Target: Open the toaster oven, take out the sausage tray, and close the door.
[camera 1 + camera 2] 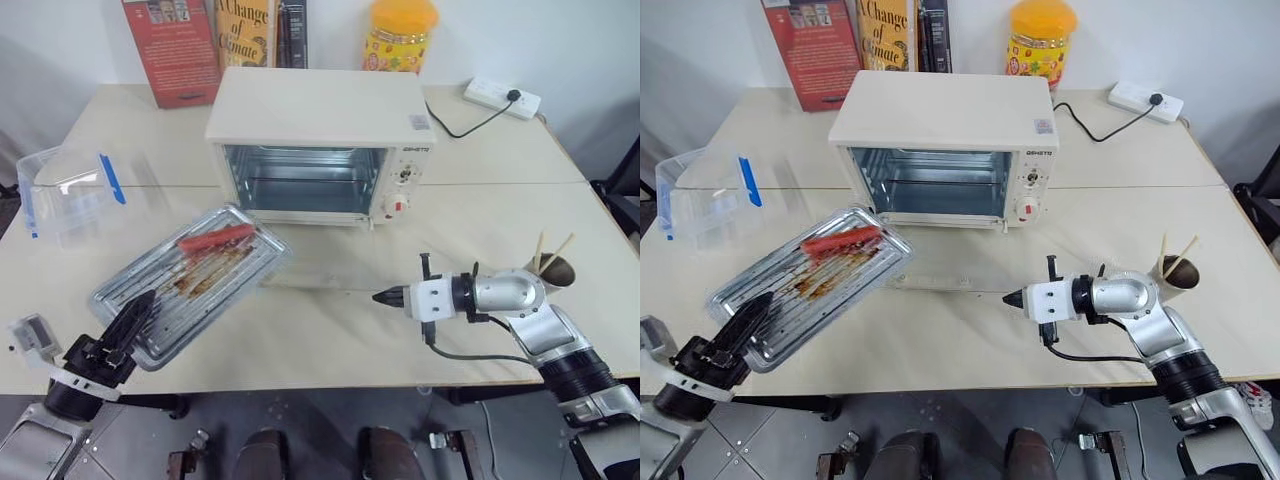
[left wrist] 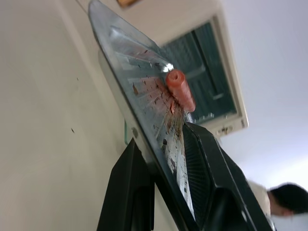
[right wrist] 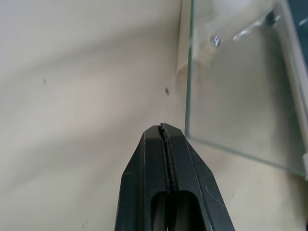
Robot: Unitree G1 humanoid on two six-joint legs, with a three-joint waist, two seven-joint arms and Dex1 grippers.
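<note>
Toaster oven (image 1: 320, 140): stands at the far middle of the worktop (image 1: 330, 330), cavity bare to view.
Door (image 1: 940, 272): swung fully down, its clear glass lying flat on the worktop in front of the oven; its near corner shows in the right wrist view (image 3: 236, 96).
Sausage tray (image 1: 190, 280): out of the oven, to the near left of it, held tilted above the worktop, its far end by the door's left edge.
Sausage (image 1: 215, 238): red, lying near the tray's far end.
Left pincer (image 1: 125, 330): grasping the tray's near end, one finger over and one under the rim.
Right pincer (image 1: 385, 296): clenched on nothing, pointing left just near of the door's near edge.
Clear plastic box (image 1: 65, 190): blue clips, at the far left.
Books (image 1: 215, 40) and yellow jar (image 1: 398, 35): behind the oven.
</note>
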